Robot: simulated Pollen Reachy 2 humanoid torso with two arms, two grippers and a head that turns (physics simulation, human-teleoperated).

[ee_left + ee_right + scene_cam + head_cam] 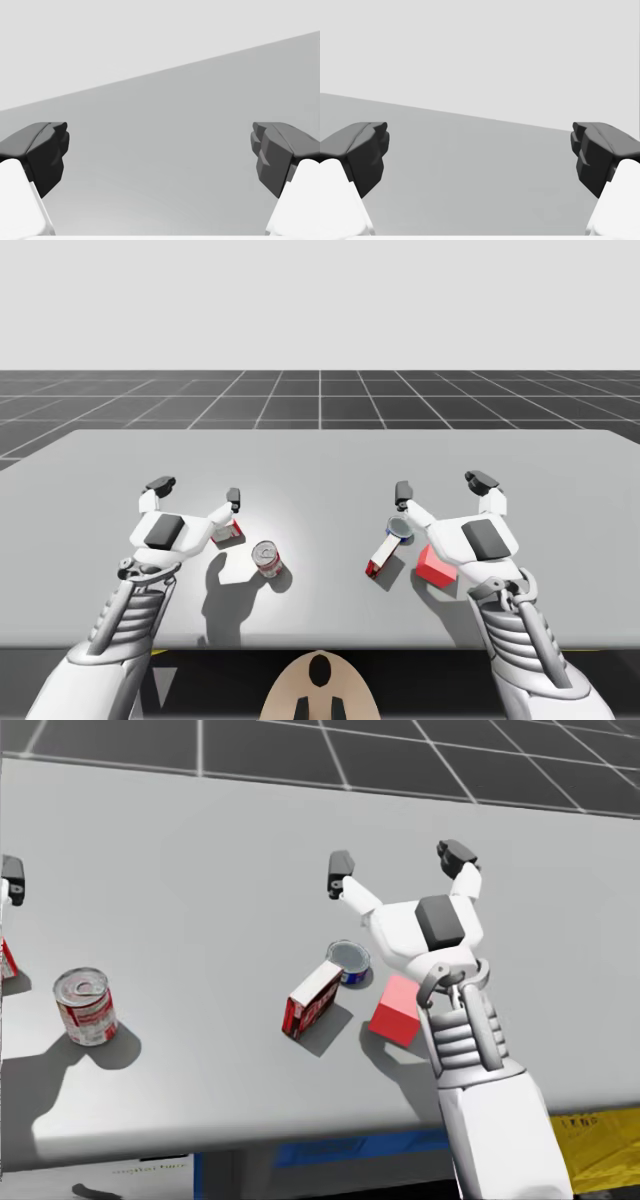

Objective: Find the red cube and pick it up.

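Red cube [397,1010]: lies on your tabletop [200,850], close by your right wrist, near the red-and-white box [313,999]. Blue can [349,961]: at that box's far end. Right jaws: wide open, empty, above the tabletop beyond the cube. Left jaws: wide open, empty. Red-and-white can [85,1005]: well apart.

A red-and-white can [85,1007] stands apart from a red box [312,999] lying beside a blue can [349,961].

The high camera looks down from above over the whole table [320,465]. My head camera looks down from nearer, at the red cube [397,1010], which both views share. Both wrist cameras look low along the table.
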